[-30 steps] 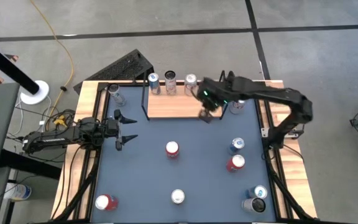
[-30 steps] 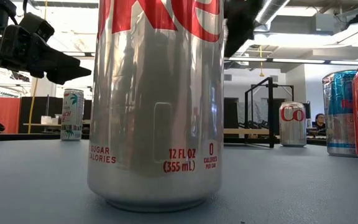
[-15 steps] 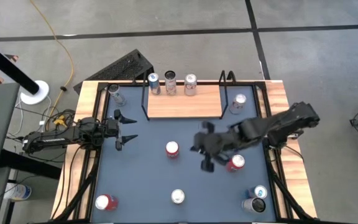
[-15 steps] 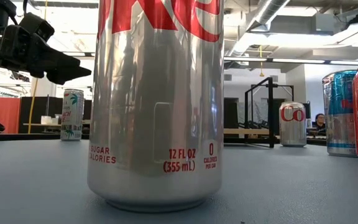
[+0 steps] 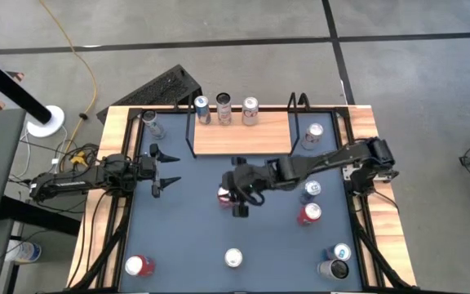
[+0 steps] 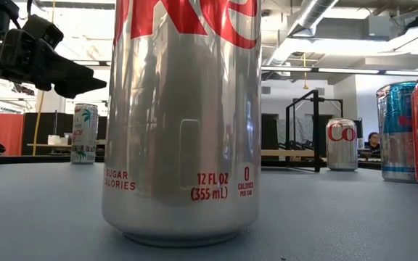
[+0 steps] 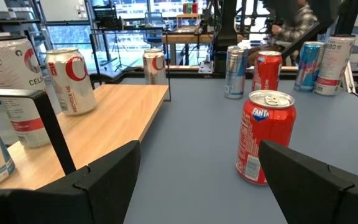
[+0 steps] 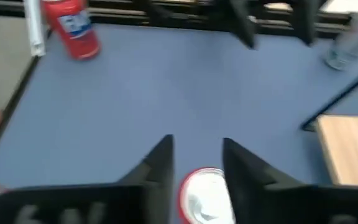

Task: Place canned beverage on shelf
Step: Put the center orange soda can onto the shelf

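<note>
Shelf [image 5: 239, 139], three cans [image 5: 223, 109] on it

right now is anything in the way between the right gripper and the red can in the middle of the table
Nothing visible. The right gripper is directly over the red can, whose top shows between its parted fingers in the right wrist view. The front of the shelf is bare; three cans stand along its back edge.

Grey concrete floor [image 5: 243, 20] crossed by dark seams, a yellow cable [image 5: 88, 65] trailing at ten o'clock — beyond the counter, an open workshop with ceiling ducts [image 6: 307, 22] and strip lights [image 6: 339, 70].
</note>
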Controlling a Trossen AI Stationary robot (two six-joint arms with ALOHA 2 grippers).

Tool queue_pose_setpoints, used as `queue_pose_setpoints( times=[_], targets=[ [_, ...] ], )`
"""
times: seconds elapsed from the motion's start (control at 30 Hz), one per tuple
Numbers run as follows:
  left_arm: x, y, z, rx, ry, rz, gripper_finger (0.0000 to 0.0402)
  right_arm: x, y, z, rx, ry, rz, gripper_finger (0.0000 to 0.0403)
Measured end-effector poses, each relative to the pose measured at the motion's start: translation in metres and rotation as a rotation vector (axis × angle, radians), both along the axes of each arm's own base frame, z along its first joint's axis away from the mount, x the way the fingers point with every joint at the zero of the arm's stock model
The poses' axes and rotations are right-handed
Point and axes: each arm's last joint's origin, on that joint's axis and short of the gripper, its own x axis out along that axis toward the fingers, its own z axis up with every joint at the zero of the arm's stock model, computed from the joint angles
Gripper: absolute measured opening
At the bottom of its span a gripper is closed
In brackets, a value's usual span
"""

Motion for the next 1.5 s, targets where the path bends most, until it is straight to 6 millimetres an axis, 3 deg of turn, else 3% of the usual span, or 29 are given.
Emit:
queue_pose_setpoints(
  times=[0.23,0.43,1.17,1.5],
  targets=[
    [0.000,0.000,0.000,0.000,0.000,0.000,0.0318,0.011,-0.020,-0.013,0.032,0.022,-0.082,0.0305],
    [0.000,0.000,0.000,0.000,0.000,0.000,0.0318,0.018,-0.021,-0.040,0.019,0.134,-0.090,0.0391],
    [0.000,0.000,0.000,0.000,0.001,0.000,0.0318,0.031,-0.015,-0.098,-0.017,0.320,-0.083,0.0396],
    [0.001,0.000,-0.001,-0.002,0.016,0.001,0.0318,0.033,-0.014,-0.093,-0.013,0.290,-0.082,0.0350]
  ],
)
